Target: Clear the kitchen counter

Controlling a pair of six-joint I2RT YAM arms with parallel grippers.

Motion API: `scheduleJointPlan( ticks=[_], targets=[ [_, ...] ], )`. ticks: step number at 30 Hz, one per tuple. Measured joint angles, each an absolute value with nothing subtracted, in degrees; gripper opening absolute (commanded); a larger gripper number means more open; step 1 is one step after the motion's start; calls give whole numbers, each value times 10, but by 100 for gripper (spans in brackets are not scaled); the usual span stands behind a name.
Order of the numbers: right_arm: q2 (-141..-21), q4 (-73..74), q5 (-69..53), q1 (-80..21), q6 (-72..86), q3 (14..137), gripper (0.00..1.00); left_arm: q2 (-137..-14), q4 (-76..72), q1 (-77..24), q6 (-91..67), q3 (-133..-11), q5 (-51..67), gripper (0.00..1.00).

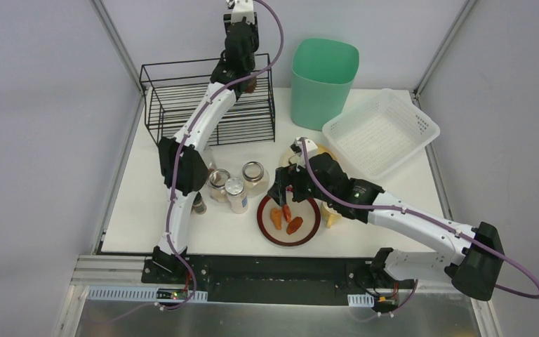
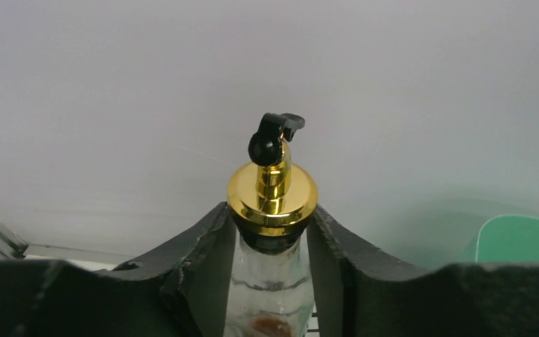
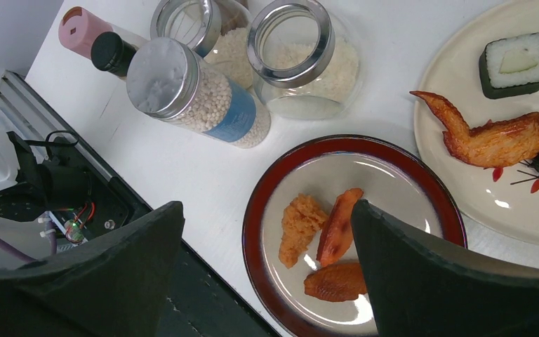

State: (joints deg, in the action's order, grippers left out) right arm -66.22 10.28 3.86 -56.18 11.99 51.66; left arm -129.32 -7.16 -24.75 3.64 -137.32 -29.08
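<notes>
Three fried pieces [image 3: 323, 246] sit on a red-rimmed plate [image 3: 393, 186] near the front edge of the white counter [image 1: 133, 210], which spans ahead of both arm bases. Right pincer [image 3: 267, 207] hangs over the plate, spread wide, empty. Jars [image 3: 302, 63] just left of the plate. Far back, left pincer [image 2: 270, 217] grips a gold-capped glass bottle [image 2: 267, 295] over the wire rack [image 1: 175, 98].

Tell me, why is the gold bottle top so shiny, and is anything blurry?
Left wrist: the gold cap on the bottle gleams with bright streaks, sharp against a plain wall. Right wrist: white glints on the red-rimmed plate; the close fingers are dark, with little detail. Top external: even light, faint shadows on the kitchen counter.
</notes>
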Motion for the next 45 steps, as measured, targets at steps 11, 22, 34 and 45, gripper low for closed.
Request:
scheduleJointPlan(
  ticks=[11,22,34,45],
  targets=[
    [-637,102,37,-562,129,507,95,-1276,-78,-259,43,-1336,-290,72],
    [-630,105,36,-562,135,507,95,-1199,-65,-260,52,-1293,-291,84],
    [-630,132,36,-562,145,510,96,-1017,75,-271,-5,-1198,-285,99],
    [-618,173,36,-563,150,516,96,-784,185,-279,-92,-965,-279,99]
  ],
)
